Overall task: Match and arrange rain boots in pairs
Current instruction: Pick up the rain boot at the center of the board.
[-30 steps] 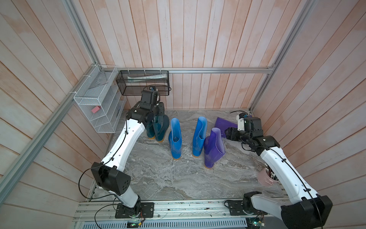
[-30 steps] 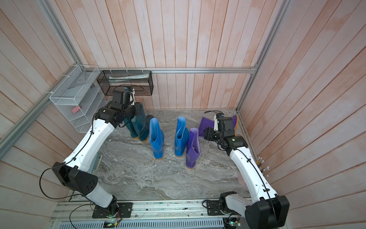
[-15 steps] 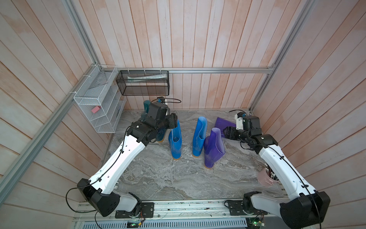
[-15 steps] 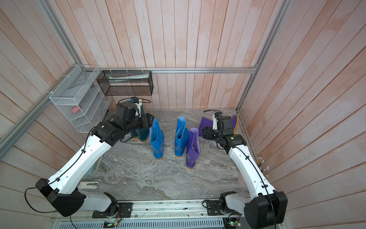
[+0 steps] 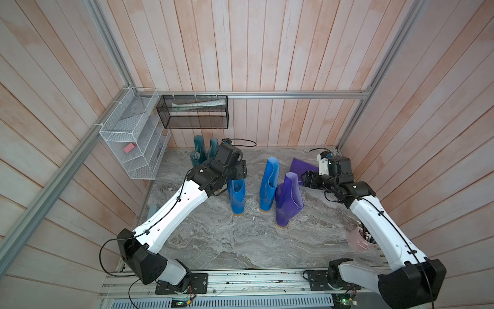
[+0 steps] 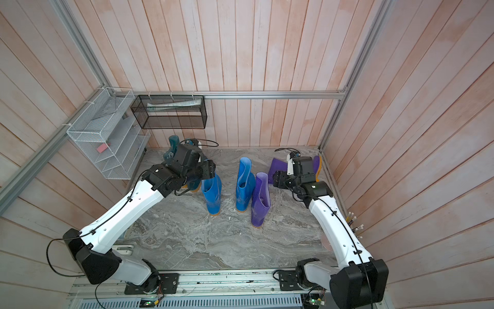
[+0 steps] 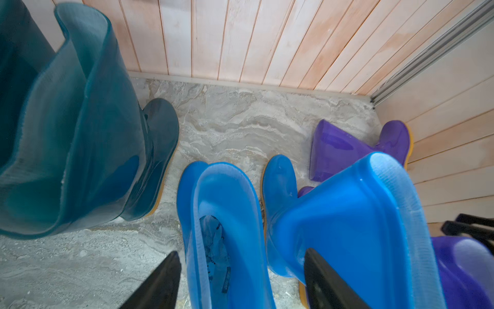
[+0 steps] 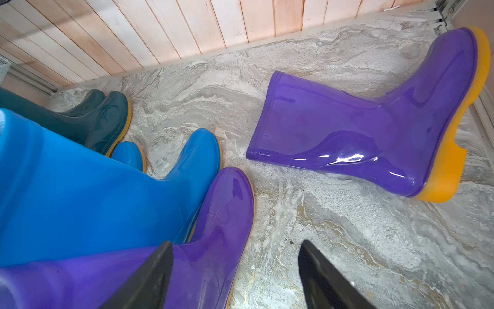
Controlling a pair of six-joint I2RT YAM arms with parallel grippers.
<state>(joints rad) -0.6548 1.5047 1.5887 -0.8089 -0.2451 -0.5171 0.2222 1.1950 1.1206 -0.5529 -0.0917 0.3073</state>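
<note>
Left hand (image 7: 241,252) open above blue boot (image 7: 222,214); right hand (image 8: 235,243) open beside standing purple boot (image 8: 213,214).

I see a glossy purple rubber boot with an orange sole (image 8: 361,133) lying on its side on the grey marbled floor (image 8: 294,75), beyond my right gripper (image 8: 235,243), its dark fingers spread.

Pale wood-plank walls (image 5: 267,53), grey marbled floor (image 5: 213,240), wire shelves (image 5: 128,149)

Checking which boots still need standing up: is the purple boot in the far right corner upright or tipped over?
Tipped over: the purple boot lies on its side on the floor, shaft flat and yellow-orange sole facing sideways.
</note>
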